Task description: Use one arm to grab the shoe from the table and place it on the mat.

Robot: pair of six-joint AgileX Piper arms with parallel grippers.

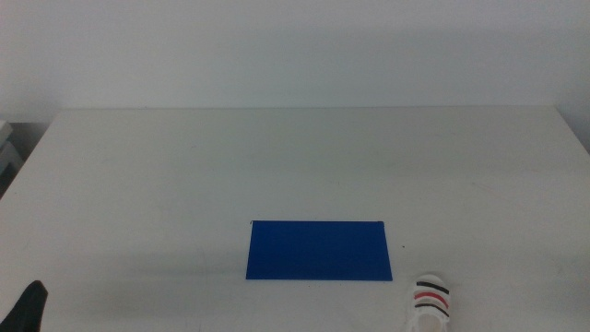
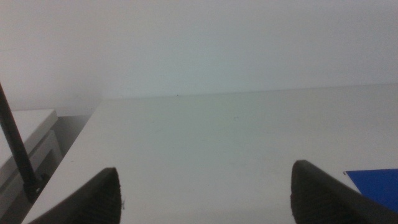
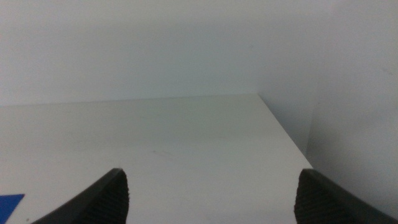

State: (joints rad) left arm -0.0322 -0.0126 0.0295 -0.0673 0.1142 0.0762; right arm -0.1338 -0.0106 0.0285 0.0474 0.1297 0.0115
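Observation:
The white shoe [image 1: 430, 302] with a black and a red strap lies on the table [image 1: 295, 166] at the front edge, just right of the dark blue mat [image 1: 319, 250]. The mat lies flat at front centre, with nothing on it. My left gripper [image 2: 205, 196] waits at the front left; only its black tip [image 1: 28, 309] shows in the middle view. Its jaws stand wide apart and empty, with a corner of the mat [image 2: 376, 183] beside one jaw. My right gripper [image 3: 214, 199] is out of the middle view; its jaws stand wide apart and empty, with a sliver of the mat [image 3: 9, 202] in sight.
A pale wall rises behind the table's far edge. A grey-white unit [image 1: 7, 152] stands off the table's left side and also shows in the left wrist view [image 2: 25, 146]. A black pole stands at the left edge of the left wrist view.

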